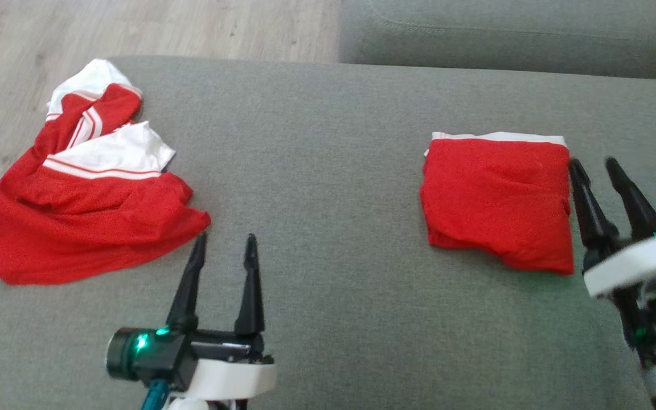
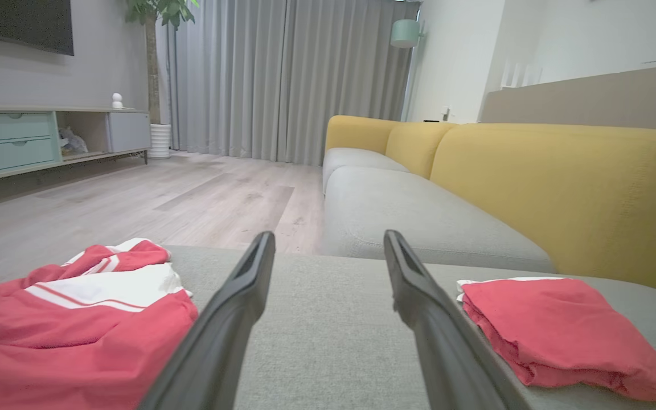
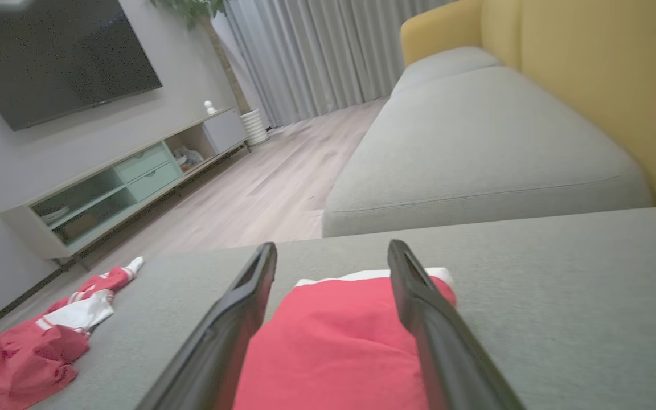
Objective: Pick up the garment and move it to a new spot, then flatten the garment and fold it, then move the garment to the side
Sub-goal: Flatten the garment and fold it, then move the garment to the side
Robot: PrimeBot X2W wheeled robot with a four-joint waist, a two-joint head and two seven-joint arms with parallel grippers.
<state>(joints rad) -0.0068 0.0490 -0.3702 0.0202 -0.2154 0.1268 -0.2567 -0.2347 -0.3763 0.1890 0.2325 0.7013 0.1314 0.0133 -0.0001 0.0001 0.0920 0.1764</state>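
Observation:
A folded red garment (image 1: 496, 202) with a white band along its far edge lies flat on the grey cushion (image 1: 328, 171), right of centre. My right gripper (image 1: 593, 165) stands open at its right edge, holding nothing. In the right wrist view the folded garment (image 3: 328, 347) lies below and between my right gripper's (image 3: 331, 250) spread fingers. A crumpled red-and-white garment (image 1: 89, 188) lies at the cushion's left edge. My left gripper (image 1: 225, 242) is open and empty, just right of that heap's near corner. The left wrist view has my left gripper (image 2: 328, 239) between the heap (image 2: 77, 319) and the folded garment (image 2: 556, 324).
Beyond the cushion lies a grey sofa seat (image 1: 504, 34) with a yellow backrest (image 2: 561, 188). Wooden floor (image 1: 191, 28) runs past the cushion's far and left edges. A TV cabinet (image 2: 20, 142) stands against the far wall. The cushion's middle is bare fabric.

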